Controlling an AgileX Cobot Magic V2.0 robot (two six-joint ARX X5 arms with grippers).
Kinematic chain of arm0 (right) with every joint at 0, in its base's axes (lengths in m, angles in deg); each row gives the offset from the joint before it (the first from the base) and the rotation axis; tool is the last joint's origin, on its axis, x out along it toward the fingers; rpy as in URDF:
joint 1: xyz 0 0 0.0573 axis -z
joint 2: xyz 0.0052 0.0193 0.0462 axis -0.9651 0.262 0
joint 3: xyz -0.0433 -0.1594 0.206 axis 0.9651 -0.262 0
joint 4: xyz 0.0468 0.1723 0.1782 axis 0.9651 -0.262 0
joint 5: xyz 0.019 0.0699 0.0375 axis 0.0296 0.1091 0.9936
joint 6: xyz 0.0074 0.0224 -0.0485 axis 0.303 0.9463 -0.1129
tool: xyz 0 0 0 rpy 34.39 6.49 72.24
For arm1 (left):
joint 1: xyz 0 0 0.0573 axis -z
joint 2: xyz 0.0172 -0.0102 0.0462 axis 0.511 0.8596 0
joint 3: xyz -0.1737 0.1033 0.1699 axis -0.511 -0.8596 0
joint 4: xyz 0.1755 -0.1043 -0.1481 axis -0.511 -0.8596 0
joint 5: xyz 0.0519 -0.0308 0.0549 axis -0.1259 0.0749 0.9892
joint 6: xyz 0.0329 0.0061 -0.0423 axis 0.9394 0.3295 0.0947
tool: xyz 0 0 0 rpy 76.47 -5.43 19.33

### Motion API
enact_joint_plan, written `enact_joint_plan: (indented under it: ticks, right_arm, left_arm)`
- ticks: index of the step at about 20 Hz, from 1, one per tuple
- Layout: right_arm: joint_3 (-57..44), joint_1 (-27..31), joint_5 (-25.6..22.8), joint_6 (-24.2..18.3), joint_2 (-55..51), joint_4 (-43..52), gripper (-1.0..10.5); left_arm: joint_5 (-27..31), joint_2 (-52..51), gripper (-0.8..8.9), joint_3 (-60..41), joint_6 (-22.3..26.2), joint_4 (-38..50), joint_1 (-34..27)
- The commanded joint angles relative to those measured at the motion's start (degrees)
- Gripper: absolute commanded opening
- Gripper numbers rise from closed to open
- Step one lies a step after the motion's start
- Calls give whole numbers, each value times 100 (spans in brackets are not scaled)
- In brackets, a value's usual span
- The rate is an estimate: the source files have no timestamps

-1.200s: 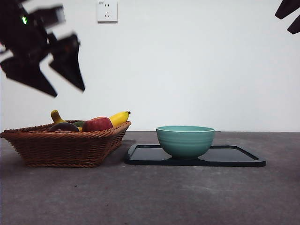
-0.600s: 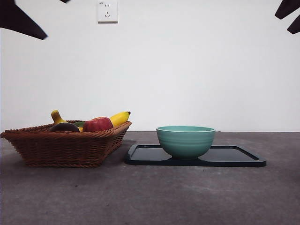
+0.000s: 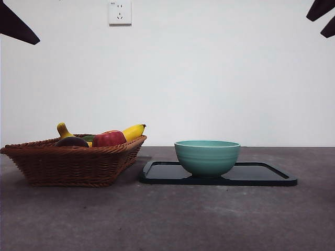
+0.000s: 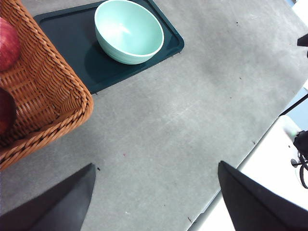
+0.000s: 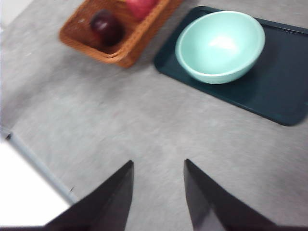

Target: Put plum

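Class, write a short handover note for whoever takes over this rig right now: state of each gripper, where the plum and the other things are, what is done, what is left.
Left gripper: open, empty, high above the table.
Right gripper: open, empty, waiting.
Plum: in the wicker basket, beside the red apple and banana.
Green bowl: empty, on the dark tray.
Done: plum put in the basket.
Left: nothing more for the plum.

Open air above basket, bowl.

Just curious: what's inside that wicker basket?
The basket holds a dark plum, a red apple, a yellow banana and something green. Its walls hide anything lower.
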Motion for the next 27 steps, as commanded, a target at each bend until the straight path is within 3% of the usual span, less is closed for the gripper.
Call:
enact_joint_plan:
  ticks: [1,6,16,27]
  right_arm:
    - [72,-24,-227,525,153,321,209]
    - [688,-9,-717,695,1233,780,244]
    - [2662,212,-850,195,4332,817,244]
    - [2916,212,-1032,13,6096,1327,244]
  left_arm:
    - [-37,28,405,107,92,63,24]
    - [-37,28,405,107,92,68,24]
    - [-35,28,405,107,94,68,24]
    - [-35,28,405,107,87,63,24]
